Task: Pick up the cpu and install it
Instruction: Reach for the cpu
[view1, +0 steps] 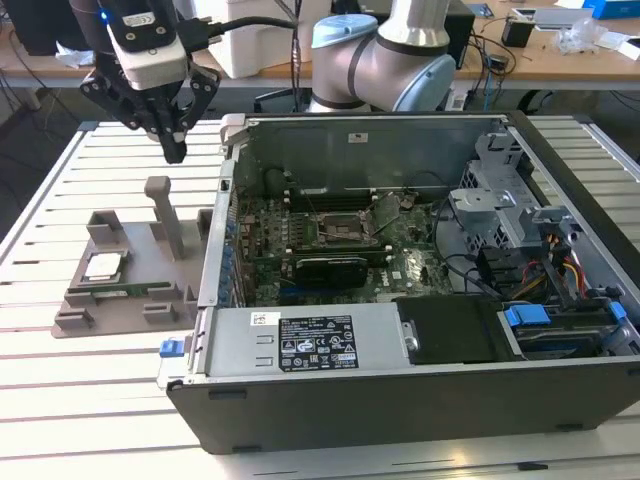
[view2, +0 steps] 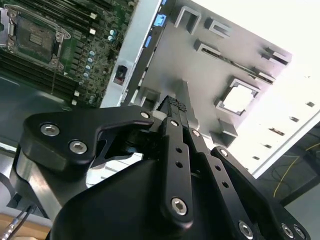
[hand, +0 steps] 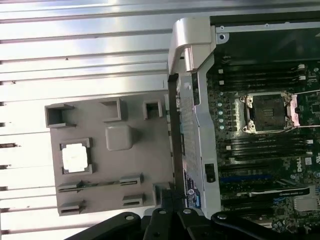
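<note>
The cpu (view1: 103, 265) is a small silver square lying flat in a pocket of the grey holder tray (view1: 125, 305), on the exterior view's left. It also appears in both wrist views as the cpu (view2: 240, 97) (hand: 76, 157). My gripper (view1: 175, 150) hangs well above the tray's back part, over the tray's tall post (view1: 161, 195) and close to the computer case's wall. Its fingers are shut together with nothing between them, as the gripper (view2: 175, 105) (hand: 172, 82) shows in both wrist views. The open black socket (view1: 345, 232) (hand: 264, 112) sits on the motherboard inside the case.
The open computer case (view1: 400, 400) lies on a slatted white table (view1: 60, 400). A metal latch (view1: 232, 128) sticks up at the case corner beside my gripper. Cables and drive bays (view1: 540, 260) crowd the case on the exterior view's right. A cluttered desk stands behind.
</note>
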